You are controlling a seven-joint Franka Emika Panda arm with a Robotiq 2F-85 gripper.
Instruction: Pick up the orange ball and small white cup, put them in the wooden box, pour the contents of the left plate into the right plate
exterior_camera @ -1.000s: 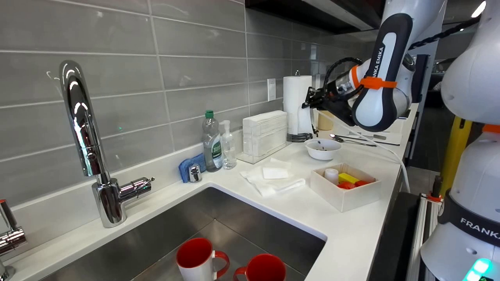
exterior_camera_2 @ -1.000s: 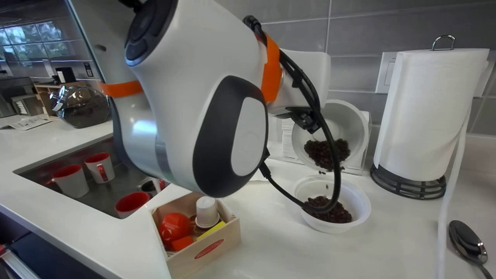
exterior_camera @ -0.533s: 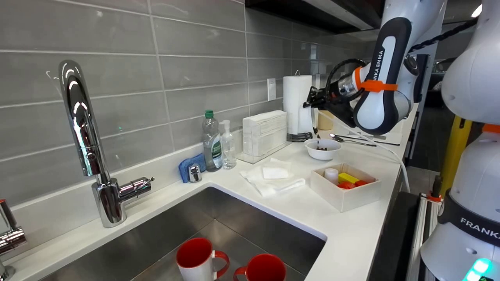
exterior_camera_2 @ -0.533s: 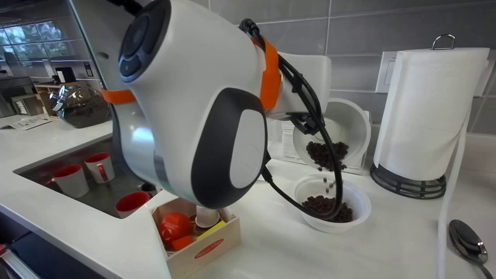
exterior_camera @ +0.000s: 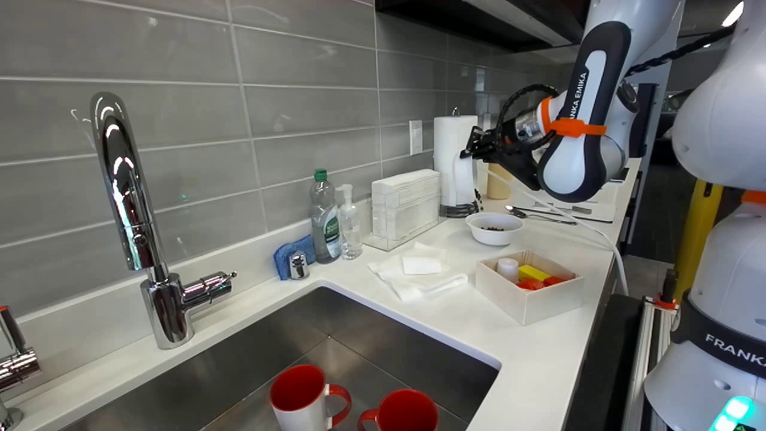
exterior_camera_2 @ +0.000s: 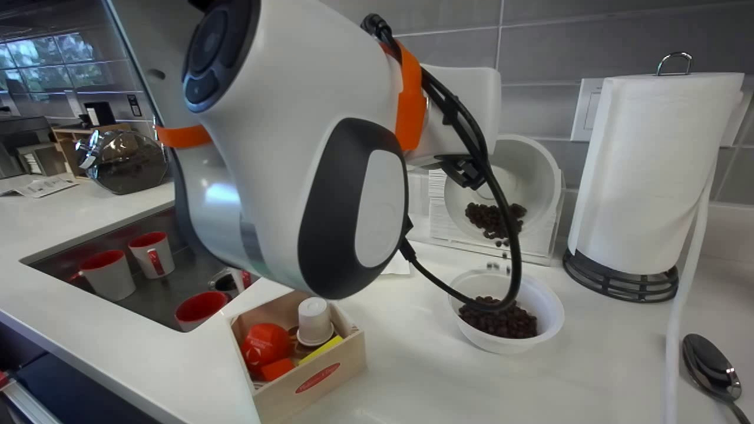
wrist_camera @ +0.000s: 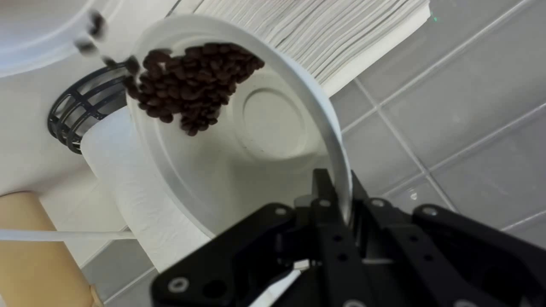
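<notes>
My gripper (wrist_camera: 341,183) is shut on the rim of a white bowl (wrist_camera: 273,119). It also shows in an exterior view (exterior_camera: 468,155). The held bowl (exterior_camera_2: 533,176) is tilted steeply, with dark beans (wrist_camera: 187,81) at its low edge. Several beans fall toward a second white bowl (exterior_camera_2: 551,306) upright on the counter, which holds more beans (exterior_camera_2: 500,323). The wooden box (exterior_camera_2: 318,383) holds the orange ball (exterior_camera_2: 265,346) and the small upside-down white cup (exterior_camera_2: 314,321). The box (exterior_camera: 526,305) shows in both exterior views. The arm hides the gripper in an exterior view.
The box also holds a yellow block (exterior_camera: 532,273) and an orange block (exterior_camera_2: 277,369). A napkin holder (exterior_camera: 407,203) and paper towel roll (exterior_camera_2: 654,176) stand near the held bowl. A white cable (exterior_camera_2: 683,306) and spoon (exterior_camera_2: 711,368) lie nearby. Red-and-white mugs (exterior_camera: 305,395) stand in the sink.
The held bowl dipped slightly, then rose and tilted. Beans keep falling out of it; its pile is smaller and the pile in the lower bowl is larger. The box and its contents have not moved.
</notes>
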